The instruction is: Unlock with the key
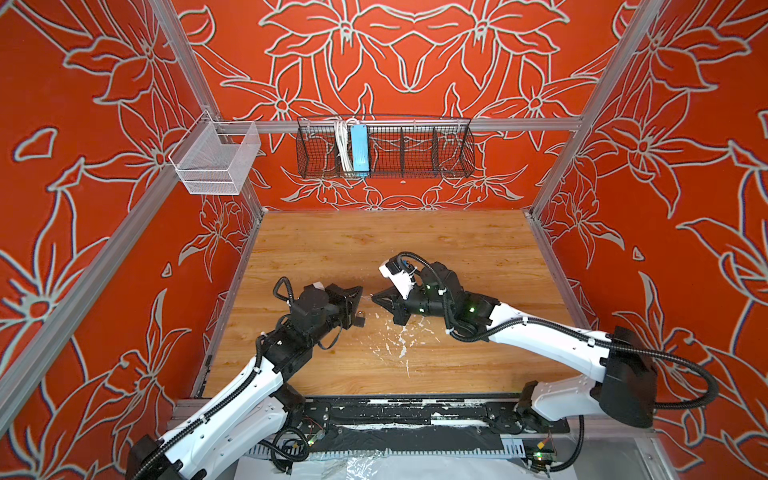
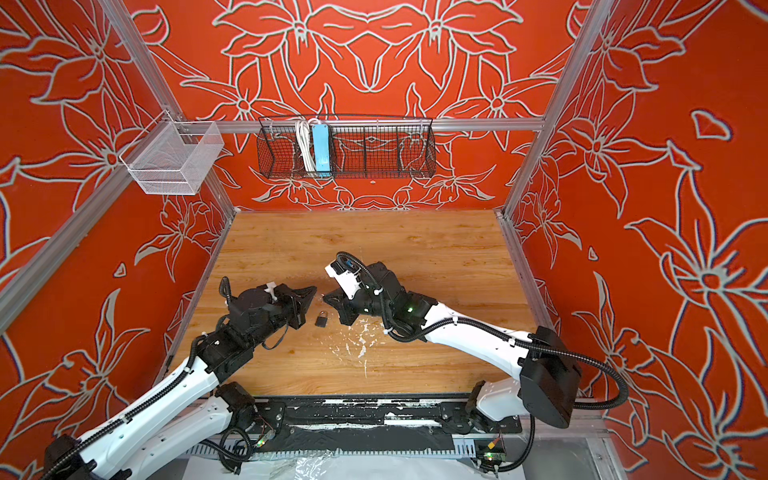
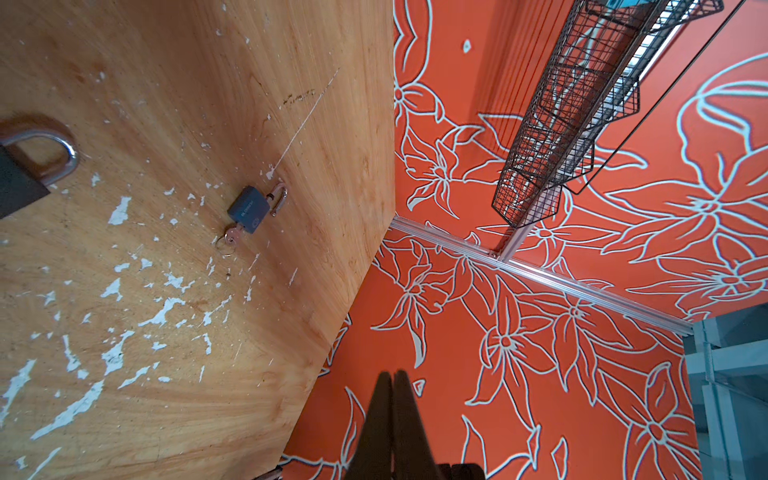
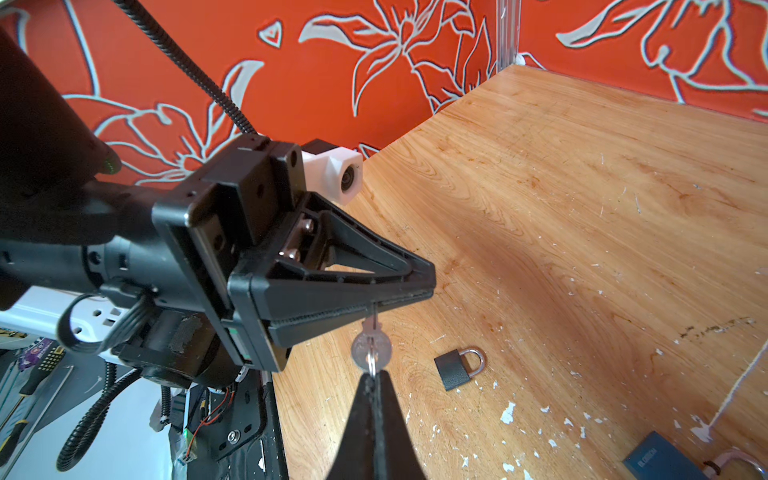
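Padlocks, two: black padlock (image 2: 321, 319) on the wooden table (image 2: 415, 249) just below the gripper tips; blue padlock (image 3: 248, 206) nearby, second key (image 3: 231, 237) in it. Key (image 4: 371, 349), one, in mid-air: blade pinched in the closed left gripper (image 4: 430, 291), ring end in the closed right gripper (image 4: 374, 377). Blue padlock is cut off in the right wrist view and cannot be made out in either top view.

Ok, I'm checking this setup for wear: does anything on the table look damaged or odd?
Yes. The wooden table is chipped into white flecks toward the front, beside the black padlock. Also unusual: the left gripper and right gripper both pinch the same key, held off the table.
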Motion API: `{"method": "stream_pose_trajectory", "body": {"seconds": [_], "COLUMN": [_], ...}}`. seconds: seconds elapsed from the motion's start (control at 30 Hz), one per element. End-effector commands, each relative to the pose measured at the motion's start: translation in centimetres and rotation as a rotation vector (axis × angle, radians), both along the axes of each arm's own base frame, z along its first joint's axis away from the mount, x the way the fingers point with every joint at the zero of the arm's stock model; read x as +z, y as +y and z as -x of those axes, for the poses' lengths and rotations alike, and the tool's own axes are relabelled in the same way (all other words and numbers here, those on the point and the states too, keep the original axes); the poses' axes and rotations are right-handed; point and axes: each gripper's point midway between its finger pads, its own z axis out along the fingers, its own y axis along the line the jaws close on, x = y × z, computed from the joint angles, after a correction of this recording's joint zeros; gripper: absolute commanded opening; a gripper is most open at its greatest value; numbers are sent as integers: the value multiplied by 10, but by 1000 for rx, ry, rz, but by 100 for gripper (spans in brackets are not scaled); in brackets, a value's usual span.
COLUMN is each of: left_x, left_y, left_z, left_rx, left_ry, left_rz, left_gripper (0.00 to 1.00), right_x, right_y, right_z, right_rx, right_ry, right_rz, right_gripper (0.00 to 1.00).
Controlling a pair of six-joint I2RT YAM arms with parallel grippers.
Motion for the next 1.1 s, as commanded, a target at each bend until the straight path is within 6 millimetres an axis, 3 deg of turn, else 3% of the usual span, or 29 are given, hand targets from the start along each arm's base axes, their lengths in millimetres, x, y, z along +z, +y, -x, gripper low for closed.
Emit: {"method": "stream_pose_trajectory", "body": {"seconds": [0.0, 0.07, 0.27, 0.43, 0.73, 1.07], "left_x": [16, 19, 26, 30, 49, 80], "left_y": [-3, -4, -3, -13, -41, -66], "left_z": [-2, -3, -7, -14, -20, -17], "left_rx": [-13, -17, -36, -98, -293, -418], "left_ry": [-39, -48, -84, -159, -407, -741], "left_rz": [-6, -17, -124, -206, -420, -528], "left_gripper": [0, 0, 0, 0, 0, 0], "right_x": [8, 9, 15, 18, 22, 32], "right_y": [-6, -9, -21, -37, -71, -79], "right_z": [1, 0, 1, 3, 15, 25], "right_rx": [-12, -27, -52, -84, -104, -20], "right_ry": [-30, -35, -48, -10, 177, 408], "right_rz": [-5, -1, 10, -8, -66, -237], "right_gripper": [0, 1, 34, 48, 60, 64]}}
